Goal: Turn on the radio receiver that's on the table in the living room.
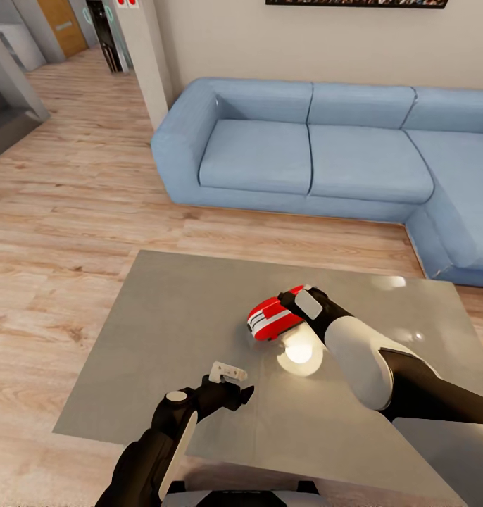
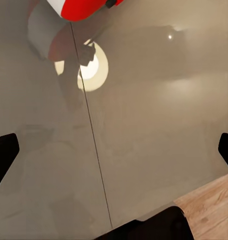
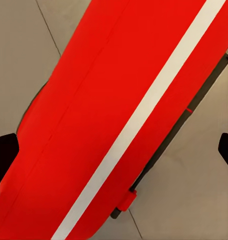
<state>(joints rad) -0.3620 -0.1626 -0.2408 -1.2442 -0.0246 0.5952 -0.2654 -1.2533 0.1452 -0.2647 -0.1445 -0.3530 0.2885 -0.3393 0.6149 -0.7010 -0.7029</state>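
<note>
The red radio receiver [image 1: 272,319] with white stripes lies on the glossy grey table [image 1: 164,331], about midway across it, toward the far edge. My right gripper [image 1: 292,308] hangs right over the radio's far end, open. In the right wrist view the red body with its white stripe [image 3: 118,120] sits very close between the two dark fingertips [image 3: 4,155], which stand wide apart. My left gripper [image 1: 227,374] hovers open above the table's near part, left of the radio and apart from it. The left wrist view shows the radio's edge [image 2: 79,7] beyond bare tabletop [image 2: 153,130].
A long blue L-shaped sofa [image 1: 305,155] runs behind the table and down the right side. Light wood floor [image 1: 65,211] surrounds the table. A bright lamp reflection [image 1: 299,350] glares on the tabletop beside the radio. A wall picture's lower edge [image 1: 358,3] shows above the sofa.
</note>
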